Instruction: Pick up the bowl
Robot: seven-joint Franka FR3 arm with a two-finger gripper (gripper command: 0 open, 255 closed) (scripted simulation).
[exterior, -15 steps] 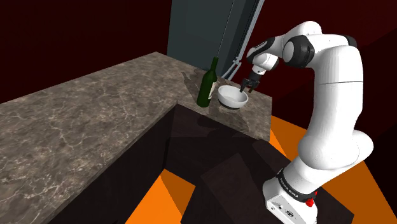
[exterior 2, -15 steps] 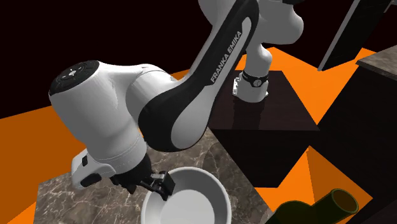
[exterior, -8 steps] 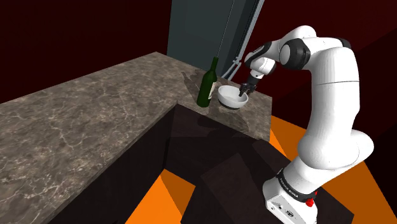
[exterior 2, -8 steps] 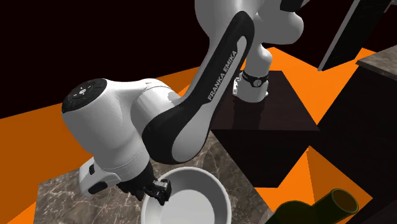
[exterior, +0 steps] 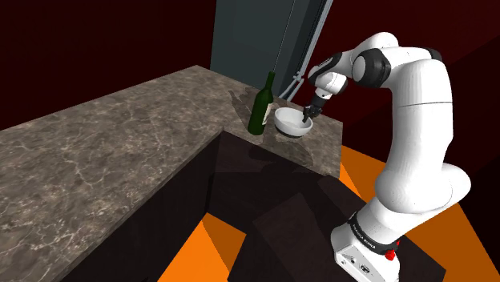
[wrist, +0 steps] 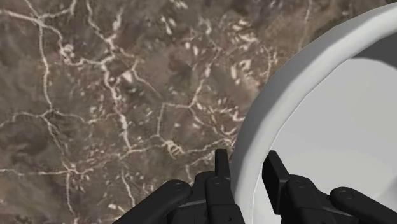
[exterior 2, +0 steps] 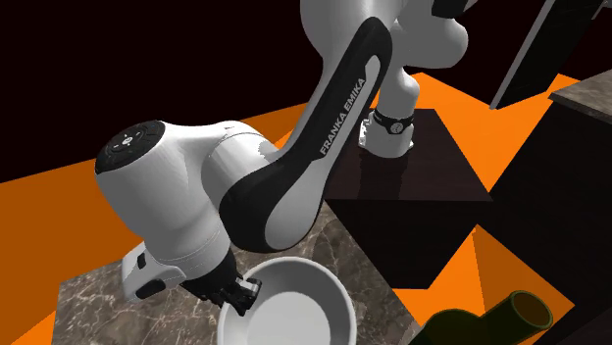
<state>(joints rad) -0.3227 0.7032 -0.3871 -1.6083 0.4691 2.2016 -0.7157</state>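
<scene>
White bowl [wrist: 331,127] rim clasped between narrowly parted gripper [wrist: 248,163] fingers; one-sided edge grip, so bowl may tilt and slip on lifting.

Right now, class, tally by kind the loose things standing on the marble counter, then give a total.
White bowl: 1
Green wine bottle: 1
Total: 2

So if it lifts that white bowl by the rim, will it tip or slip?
The bowl looks rigid, so probably no flexing. Held by the gripper at one side of the rim, it may tilt. Its smooth wall could slip between the fingers.
</scene>
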